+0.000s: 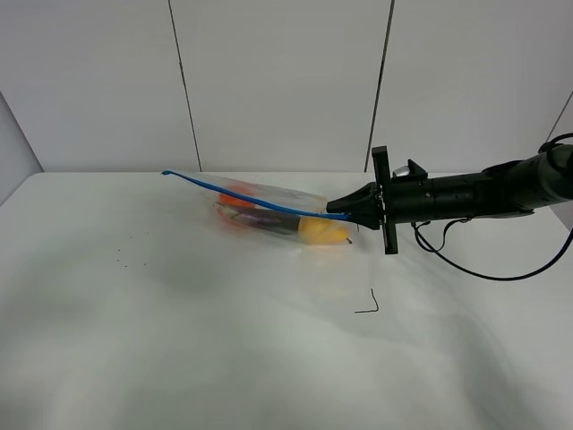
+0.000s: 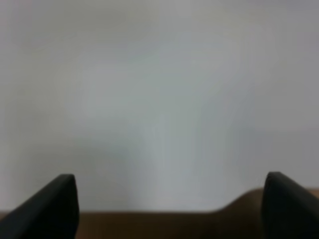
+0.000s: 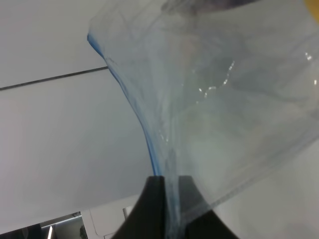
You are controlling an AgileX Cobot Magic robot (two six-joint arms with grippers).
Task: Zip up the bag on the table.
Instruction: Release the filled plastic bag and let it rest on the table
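One clear bag lies near the back edge of the white table. Inside are one orange, one purple eggplant and one yellow pear. No writing shows. The right gripper pinches the bag's blue zipper strip. The left gripper is spread wide, holding nothing.

The clear, crinkly bag lay on the white table, its blue zipper strip lifted and pinched at one end in the right gripper. An orange, an eggplant and a yellow pear showed through, just beside the fingertips.
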